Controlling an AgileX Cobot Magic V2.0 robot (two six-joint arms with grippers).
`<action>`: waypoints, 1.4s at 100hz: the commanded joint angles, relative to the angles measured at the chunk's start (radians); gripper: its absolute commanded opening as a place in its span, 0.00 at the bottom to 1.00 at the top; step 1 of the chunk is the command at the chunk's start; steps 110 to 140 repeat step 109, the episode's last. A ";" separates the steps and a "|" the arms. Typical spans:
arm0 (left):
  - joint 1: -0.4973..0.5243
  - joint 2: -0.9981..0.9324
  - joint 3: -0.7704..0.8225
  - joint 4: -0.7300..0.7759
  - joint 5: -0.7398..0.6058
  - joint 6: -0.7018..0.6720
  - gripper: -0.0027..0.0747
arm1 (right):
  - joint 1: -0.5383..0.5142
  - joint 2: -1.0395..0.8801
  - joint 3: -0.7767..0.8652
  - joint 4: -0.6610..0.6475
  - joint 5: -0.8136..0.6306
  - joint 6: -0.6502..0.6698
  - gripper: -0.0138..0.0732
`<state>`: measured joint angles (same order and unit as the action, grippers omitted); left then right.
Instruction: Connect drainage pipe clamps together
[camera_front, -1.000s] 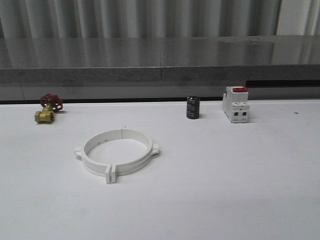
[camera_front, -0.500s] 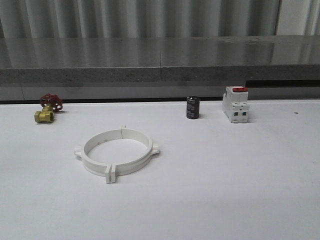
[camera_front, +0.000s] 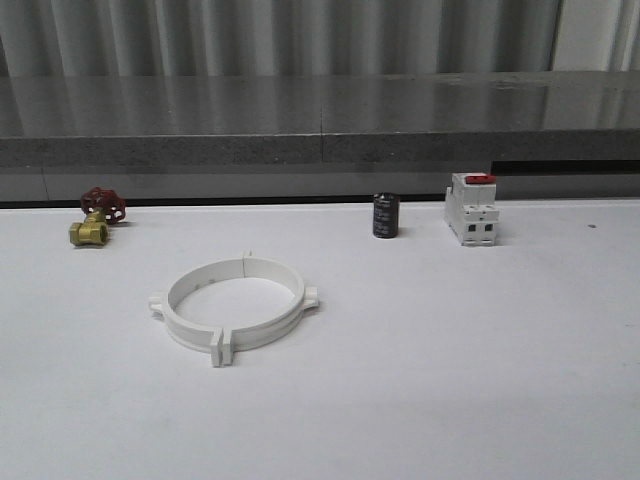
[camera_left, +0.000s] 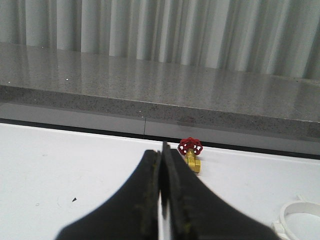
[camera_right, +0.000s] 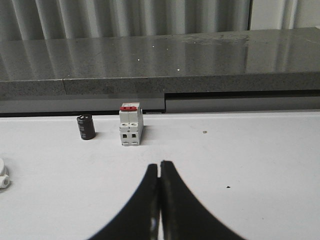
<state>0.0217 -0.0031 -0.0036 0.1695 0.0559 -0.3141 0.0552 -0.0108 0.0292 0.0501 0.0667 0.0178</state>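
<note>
The two white drainage pipe clamps lie flat on the white table, left of centre, their end tabs meeting so they form one wide ring. An edge of the ring shows in the left wrist view, and one small lug in the right wrist view. My left gripper is shut with nothing between its black fingers, held above the table well short of the ring. My right gripper is also shut and empty, over bare table.
A brass valve with a red handwheel sits at the back left. A black cylinder and a white breaker with a red top stand at the back right. A grey stone ledge runs behind the table.
</note>
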 joint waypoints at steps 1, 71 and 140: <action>-0.008 -0.033 0.046 0.008 -0.064 -0.002 0.01 | 0.002 -0.018 -0.020 0.001 -0.078 -0.001 0.08; -0.060 -0.033 0.046 0.017 -0.066 -0.002 0.01 | 0.002 -0.018 -0.020 0.001 -0.078 -0.001 0.08; -0.060 -0.033 0.046 0.017 -0.066 -0.002 0.01 | 0.002 -0.018 -0.020 0.001 -0.078 -0.001 0.08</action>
